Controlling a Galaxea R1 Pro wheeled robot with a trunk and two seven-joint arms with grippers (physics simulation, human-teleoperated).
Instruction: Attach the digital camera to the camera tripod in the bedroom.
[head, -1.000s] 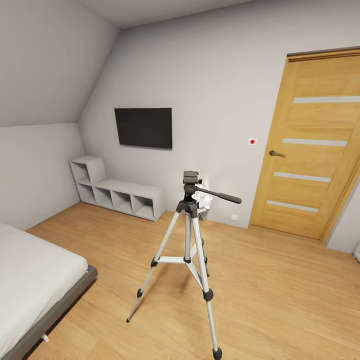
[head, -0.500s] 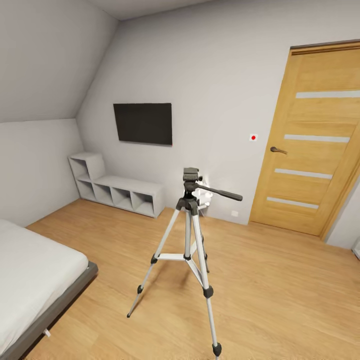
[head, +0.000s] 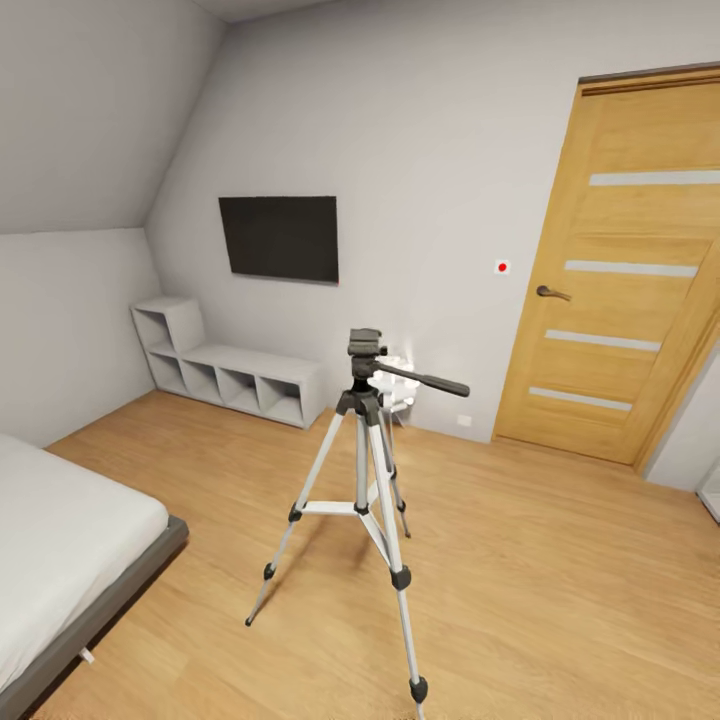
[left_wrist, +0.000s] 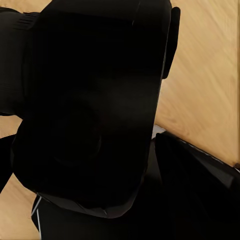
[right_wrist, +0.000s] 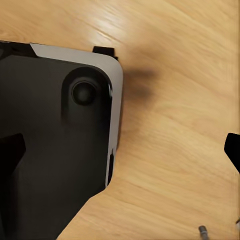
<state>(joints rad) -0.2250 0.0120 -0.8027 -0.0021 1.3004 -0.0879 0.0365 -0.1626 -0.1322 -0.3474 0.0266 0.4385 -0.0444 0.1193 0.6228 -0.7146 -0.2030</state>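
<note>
The camera tripod (head: 362, 440) stands on the light wood floor in the middle of the bedroom, silver legs spread. Its black pan head (head: 365, 350) is bare and the long handle (head: 425, 380) points right. In the left wrist view a black boxy body with a round lens shape, the digital camera (left_wrist: 95, 100), hangs close above the floor. It seems held by my left gripper, whose fingers show at either side of it. In the right wrist view my right gripper (right_wrist: 120, 150) is open over the floor, with one dark fingertip (right_wrist: 10, 150) at each side edge.
A grey-framed white bed (head: 60, 540) lies at the left. A low white shelf unit (head: 230, 375) and a black TV (head: 279, 238) are on the far wall, and a wooden door (head: 620, 270) at the right. My dark base (right_wrist: 50, 150) shows beside the right gripper.
The whole head view has shifted: the tripod, TV and door now sit slightly further left and the tripod looks about as far away as before. That is camera motion. Nothing in the room has moved.
</note>
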